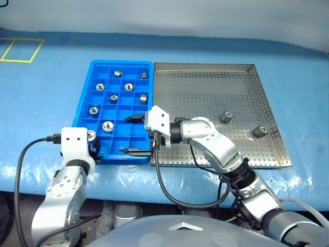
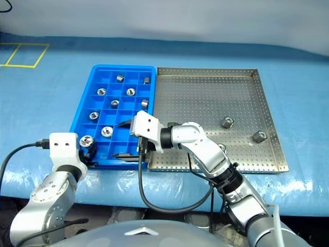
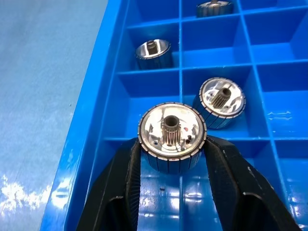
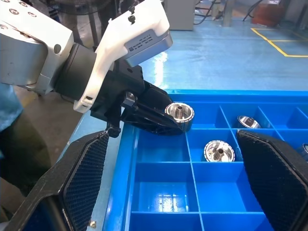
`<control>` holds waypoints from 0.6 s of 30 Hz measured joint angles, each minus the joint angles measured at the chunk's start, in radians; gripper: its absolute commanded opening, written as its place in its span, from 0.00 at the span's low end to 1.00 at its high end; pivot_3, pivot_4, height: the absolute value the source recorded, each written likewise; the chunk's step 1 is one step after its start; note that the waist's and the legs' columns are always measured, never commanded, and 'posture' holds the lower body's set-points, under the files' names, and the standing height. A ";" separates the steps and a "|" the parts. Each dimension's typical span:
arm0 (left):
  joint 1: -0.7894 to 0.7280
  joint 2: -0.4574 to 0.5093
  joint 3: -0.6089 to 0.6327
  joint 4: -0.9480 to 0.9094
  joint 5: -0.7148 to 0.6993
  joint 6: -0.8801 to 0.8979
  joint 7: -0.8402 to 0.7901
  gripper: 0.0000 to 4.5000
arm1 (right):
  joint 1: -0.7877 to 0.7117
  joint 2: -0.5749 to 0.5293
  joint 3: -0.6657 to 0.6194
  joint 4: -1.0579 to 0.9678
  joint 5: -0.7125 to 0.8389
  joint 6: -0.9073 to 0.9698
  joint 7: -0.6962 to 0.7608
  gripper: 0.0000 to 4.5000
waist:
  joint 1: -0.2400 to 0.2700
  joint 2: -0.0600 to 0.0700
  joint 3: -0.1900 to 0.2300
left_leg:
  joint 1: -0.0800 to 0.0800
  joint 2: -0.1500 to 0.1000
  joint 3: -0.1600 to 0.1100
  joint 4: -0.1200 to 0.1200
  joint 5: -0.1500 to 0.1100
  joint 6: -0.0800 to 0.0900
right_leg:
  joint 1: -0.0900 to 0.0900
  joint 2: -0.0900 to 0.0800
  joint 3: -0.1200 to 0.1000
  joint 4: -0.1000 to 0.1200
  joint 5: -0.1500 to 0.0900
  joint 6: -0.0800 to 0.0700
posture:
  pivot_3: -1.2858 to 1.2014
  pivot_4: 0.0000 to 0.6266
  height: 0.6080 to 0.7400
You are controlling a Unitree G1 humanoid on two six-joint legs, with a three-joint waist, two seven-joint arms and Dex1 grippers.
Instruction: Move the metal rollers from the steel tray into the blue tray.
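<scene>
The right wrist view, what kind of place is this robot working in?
Probably a factory floor or industrial workshop. Past the blue tray lies a glossy painted floor with yellow marking lines and what looks like machinery or stands. The left gripper holds a metal roller, which suits parts sorting.

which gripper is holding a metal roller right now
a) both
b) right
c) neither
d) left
d) the left gripper is shut on a metal roller over the blue tray, while the right gripper stands open with nothing between its fingers.
</scene>
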 measured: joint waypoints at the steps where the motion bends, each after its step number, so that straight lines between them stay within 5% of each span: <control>1: 0.003 -0.017 0.004 -0.001 0.003 -0.001 0.010 0.37 | 0.003 -0.004 0.000 0.000 0.000 0.000 0.001 1.00 | 0.000 0.000 0.000 | 0.000 0.000 0.000 0.000 0.000 0.000 | 0.000 0.000 0.000 0.000 0.000 0.000 | 0.60 0.24 1.00; 4: 0.018 -0.040 0.008 -0.003 0.020 0.002 0.049 0.37 | 0.016 -0.012 -0.001 0.000 0.000 0.000 0.002 1.00 | -0.003 0.002 -0.001 | 0.000 0.000 0.000 -0.001 0.000 0.000 | 0.000 0.000 0.000 0.000 0.000 0.000 | 0.60 0.24 1.00; 12: -0.051 -0.114 0.018 -0.002 -0.073 -0.012 0.042 0.96 | 0.039 -0.018 -0.014 -0.009 0.001 0.004 -0.015 1.00 | -0.005 0.001 -0.001 | -0.001 0.000 0.000 0.000 0.000 0.000 | 0.000 0.000 0.000 0.000 0.000 0.000 | 0.59 0.24 1.00; 18: -0.250 -0.077 -0.049 -0.003 -0.297 -0.096 -0.062 0.99 | 0.109 -0.039 -0.131 -0.096 0.043 0.059 -0.088 1.00 | -0.007 0.001 0.000 | -0.001 -0.001 0.000 0.000 0.000 -0.001 | 0.001 -0.001 -0.001 -0.002 0.000 0.000 | 0.56 0.24 1.00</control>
